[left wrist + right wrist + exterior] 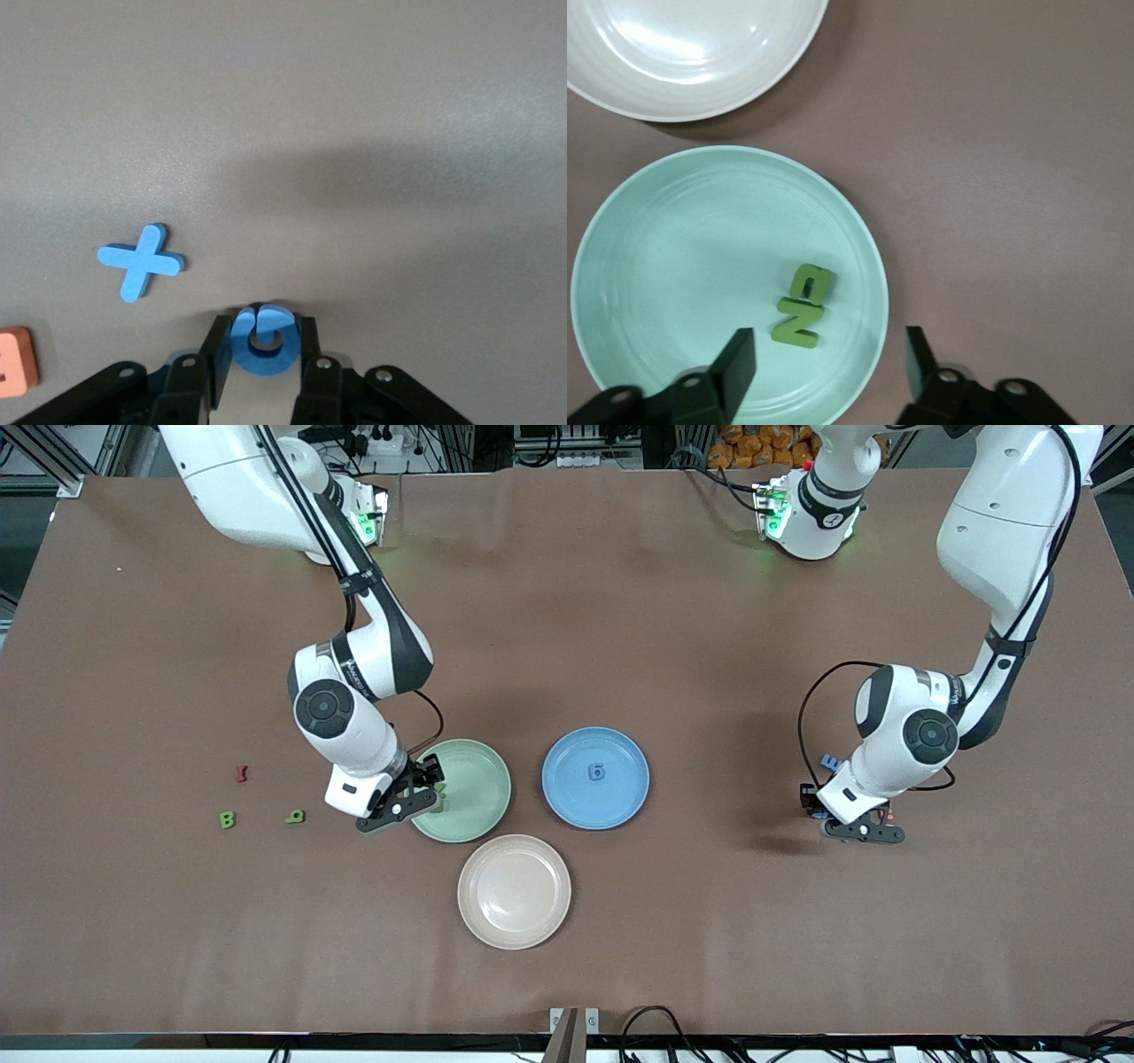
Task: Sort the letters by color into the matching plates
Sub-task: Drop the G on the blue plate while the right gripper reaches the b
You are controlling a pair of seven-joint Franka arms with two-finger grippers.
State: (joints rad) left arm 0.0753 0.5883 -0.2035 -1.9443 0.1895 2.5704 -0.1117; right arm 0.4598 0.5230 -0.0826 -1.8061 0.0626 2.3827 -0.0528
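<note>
brown tabletop near the left arm's edge: left pincer (pixel 262 354) pinches a blue letter (pixel 263 340), so lift straight before crossing to the blue plate (pixel 595 778), while right pincer (pixel 829 363), spread wide, hangs over the green plate (pixel 673 266) holding green letters (pixel 803 305).

The brown table (pixel 620 620) carries mint green (pixel 478 775), blue (pixel 620 793) and beige-pink (pixel 514 891) plates mid-table, a dark red letter (pixel 240 773) and two green letters (pixel 228 819) (pixel 296 816) toward the right arm's end, and a blue cross-shaped letter (pixel 140 261) beside an orange piece (pixel 15 361) toward the left arm's end
</note>
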